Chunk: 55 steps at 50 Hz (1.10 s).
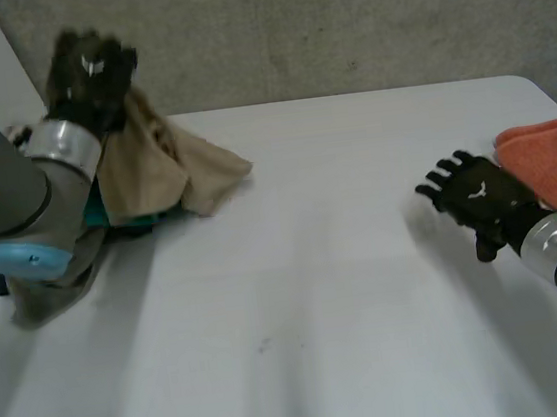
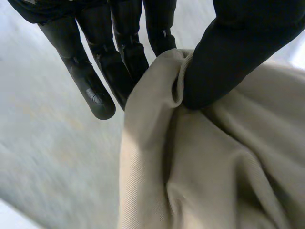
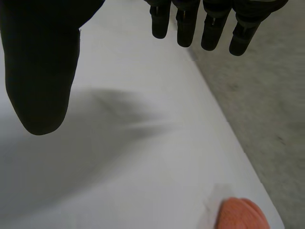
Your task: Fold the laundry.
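A beige cloth [image 1: 163,166] hangs from my left hand [image 1: 90,74], raised at the table's far left. In the left wrist view the thumb [image 2: 228,52] pinches a fold of the beige cloth [image 2: 200,162] against the straight fingers [image 2: 119,57]. Under the cloth in the head view lies a teal cloth [image 1: 129,223]. My right hand [image 1: 479,201] hovers at the table's right side, fingers straight and empty. In the right wrist view its fingers [image 3: 190,24] and thumb [image 3: 43,71] stand apart above the bare table [image 3: 143,157].
An orange cloth [image 1: 555,162] lies folded at the table's right edge, just behind my right hand; its corner, the orange cloth [image 3: 240,214], peeks in under the right palm. The grey floor [image 3: 267,109] runs past the table's edge. A concrete wall [image 1: 338,21] stands behind.
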{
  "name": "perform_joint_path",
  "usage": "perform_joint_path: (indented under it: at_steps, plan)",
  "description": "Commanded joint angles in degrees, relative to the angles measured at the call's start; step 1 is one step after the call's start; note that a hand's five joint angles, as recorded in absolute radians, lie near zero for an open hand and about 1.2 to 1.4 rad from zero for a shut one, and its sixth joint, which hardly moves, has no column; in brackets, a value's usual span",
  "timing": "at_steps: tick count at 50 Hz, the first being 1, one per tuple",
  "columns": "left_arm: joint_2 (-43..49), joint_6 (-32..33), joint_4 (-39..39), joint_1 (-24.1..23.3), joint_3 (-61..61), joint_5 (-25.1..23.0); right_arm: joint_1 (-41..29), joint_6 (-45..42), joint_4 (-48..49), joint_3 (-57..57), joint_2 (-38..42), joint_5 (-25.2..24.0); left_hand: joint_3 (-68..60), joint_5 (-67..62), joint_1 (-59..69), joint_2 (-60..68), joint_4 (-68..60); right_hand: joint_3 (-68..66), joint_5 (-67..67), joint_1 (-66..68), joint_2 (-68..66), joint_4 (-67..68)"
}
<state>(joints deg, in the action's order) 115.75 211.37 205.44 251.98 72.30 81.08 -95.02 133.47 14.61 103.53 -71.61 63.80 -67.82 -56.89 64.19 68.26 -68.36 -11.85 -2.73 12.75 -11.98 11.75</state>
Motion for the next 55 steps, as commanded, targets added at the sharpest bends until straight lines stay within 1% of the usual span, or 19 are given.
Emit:
perform_joint_path:
  at_steps: [1, 4, 7, 11, 14, 15, 16, 18, 19, 20, 26, 31, 34, 39, 41, 46, 47, 51, 55]
  plan:
    - [-7.5, -14.9, 1.3, -11.2, 3.5, -0.5, 0.5, 13.4, 2.3, -0.3, -4.6, 3.6, -12.2, -13.1, 15.8, 11.7, -11.6, 1.8, 2.7, -2.7, 2.0, -1.7]
    - [-6.4, -19.3, -0.6, -15.6, 4.9, -2.8, 0.7, 16.8, 2.3, -0.7, -6.6, 4.7, -12.2, -13.1, 15.8, 11.7, -11.6, 1.8, 2.7, -2.7, 2.0, -1.7]
    - [-3.5, -20.6, -2.2, -17.7, 5.6, -4.4, 1.1, 18.3, 2.3, -0.8, -7.8, 4.9, -12.2, -13.1, 15.8, 11.7, -11.6, 1.8, 2.7, -2.7, 2.0, -1.7]
    - [2.6, -19.4, -6.3, -19.9, 5.4, -5.0, 1.6, 19.3, 2.3, -0.9, -9.3, 5.0, -12.2, -13.1, 15.8, 11.7, -11.6, 1.8, 2.7, -2.7, 2.0, -1.7]
    - [4.8, -15.7, -10.4, -20.4, 5.1, -4.9, 2.3, 19.4, 2.2, -1.0, -9.3, 5.0, -10.7, -11.6, 14.3, 10.3, -10.2, 1.8, 2.7, -2.7, 2.0, -1.7]
    - [4.6, -14.4, -11.5, -20.4, 5.3, -4.9, 2.6, 19.4, 2.1, -1.0, -9.3, 4.9, -4.7, -5.6, 8.3, 4.2, -4.1, 1.8, 2.7, -2.7, 2.0, -1.7]
    - [4.3, -11.5, -13.5, -20.6, 5.7, -4.8, 2.9, 19.4, 2.0, -1.1, -9.3, 4.6, 12.9, 11.9, -9.2, -13.3, 13.4, 1.8, 2.7, -2.7, 2.0, -1.7]
    - [3.4, -8.6, -15.3, -20.7, 6.2, -4.4, 3.0, 19.4, 1.8, -1.2, -9.3, 4.4, 37.5, 36.5, -33.8, -37.9, 38.0, 1.8, 2.7, -2.7, 2.0, -1.7]
    - [2.6, -7.3, -16.0, -20.7, 6.5, -4.4, 2.9, 19.3, 1.7, -1.4, -9.3, 4.4, 46.9, 46.0, -43.3, -47.4, 47.5, 1.8, 2.7, -2.7, 2.0, -1.7]
    - [-0.1, -5.7, -17.4, -20.4, 7.1, -4.3, 2.7, 19.2, 1.4, -1.8, -9.3, 4.4, 52.5, 51.6, -48.9, -52.9, 53.0, 1.8, 2.7, -2.7, 2.0, -1.7]
    - [-9.3, -5.2, -17.9, -18.6, 10.7, -3.2, 2.5, 18.4, -2.4, -3.1, -9.1, 4.1, 54.9, 54.0, -51.3, -55.4, 55.5, 1.8, 2.7, -2.7, 2.0, -1.7]
    - [-16.1, -5.8, -18.0, -16.2, 16.0, -0.6, 0.9, 18.0, -9.3, -3.7, -9.3, 4.2, 54.6, 53.6, -50.9, -55.0, 55.1, 1.8, 2.7, -2.7, 2.0, -1.7]
    - [-17.7, -5.4, -18.1, -14.8, 19.2, 0.1, -1.0, 18.1, -12.8, -3.9, -10.0, 4.3, 54.2, 53.3, -50.6, -54.7, 54.8, 1.8, 2.7, -2.7, 2.0, -1.7]
    - [-18.7, -4.9, -18.9, -9.2, 26.6, -0.4, -6.8, 17.8, -22.1, -3.7, -12.9, 4.1, 52.6, 51.6, -48.9, -53.0, 53.1, 1.8, 2.7, -2.7, 2.0, -1.7]
    - [-18.7, -4.2, -19.5, -7.8, 29.2, -0.7, -9.0, 17.8, -23.5, -3.6, -12.9, 3.8, 51.1, 50.1, -47.4, -51.5, 51.6, 1.8, 2.7, -2.7, 2.0, -1.7]
    - [-18.1, 4.0, -19.9, -4.4, 34.9, -3.2, -15.4, 16.2, -22.9, -3.1, -13.2, 4.7, 46.5, 45.6, -42.9, -47.0, 47.1, 1.8, 2.7, -2.7, 2.0, -1.7]
    - [-17.7, 7.6, -20.0, -2.7, 36.4, -4.3, -16.5, 15.2, -21.7, -2.8, -13.0, 4.8, 45.5, 44.6, -41.9, -45.9, 46.0, 1.8, 2.7, -2.7, 2.0, -1.7]
    - [-15.7, 14.9, -19.9, 0.9, 39.5, -6.2, -17.8, 13.7, -19.0, -2.5, -12.2, 5.2, 43.8, 42.9, -40.2, -44.3, 44.4, 1.8, 2.7, -2.7, 2.0, -1.7]
    - [-12.9, 18.0, -19.0, 2.7, 40.1, -6.7, -18.0, 13.5, -17.5, -2.4, -10.3, 7.1, 43.3, 42.4, -39.7, -43.8, 43.9, 1.8, 2.7, -2.7, 2.0, -1.7]
